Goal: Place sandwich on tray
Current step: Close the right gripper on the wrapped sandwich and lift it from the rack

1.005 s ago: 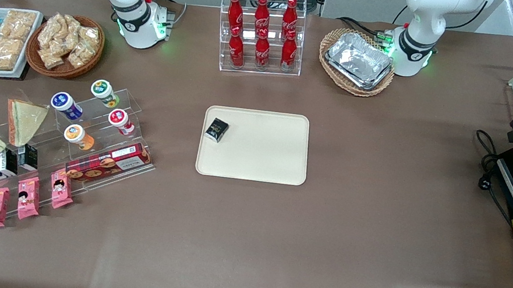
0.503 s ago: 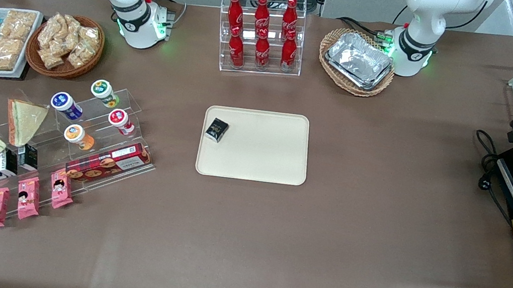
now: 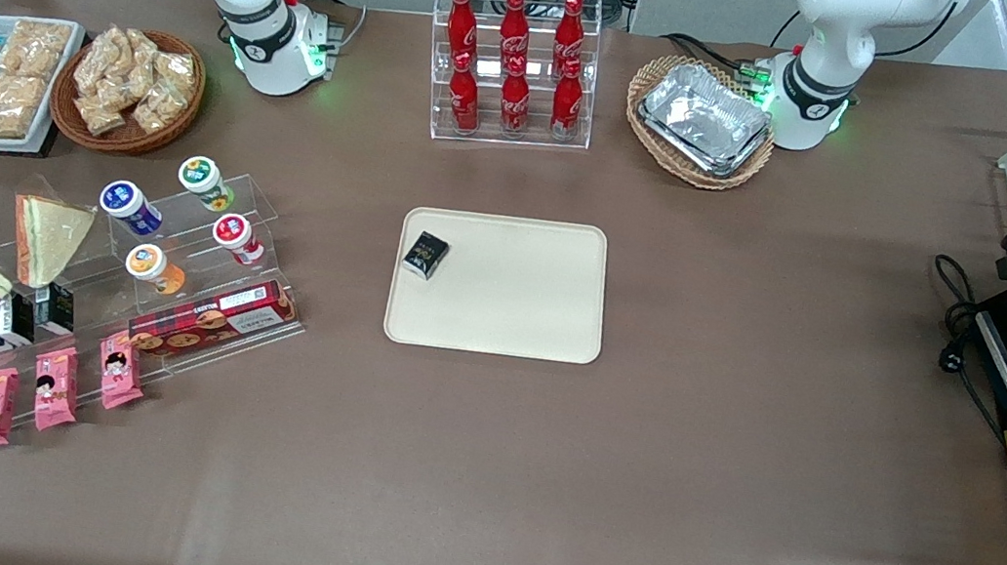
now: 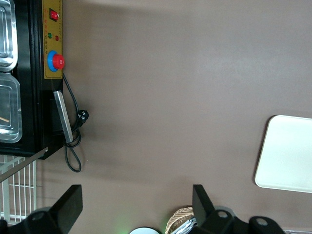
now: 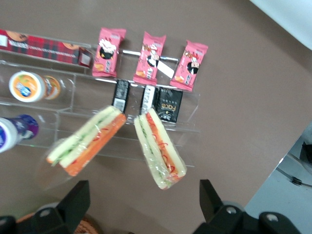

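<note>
A big brown table (image 3: 738,434) with snacks and a tray.
The gripper (image 5: 141,214) hangs over the working arm's end of the table, its fingers spread wide. Just under it are the sandwich (image 5: 159,148) and a clear step rack (image 3: 189,278). Well apart from it, in the middle, lies the tray (image 3: 519,314). Farther off stand a bottle rack (image 3: 514,67) and a wicker basket (image 3: 677,171).

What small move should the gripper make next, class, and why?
Probably descend toward the sandwich. The open gripper hangs above it, holding nothing, and the sandwich lies on the clear stand, far from the tray.
</note>
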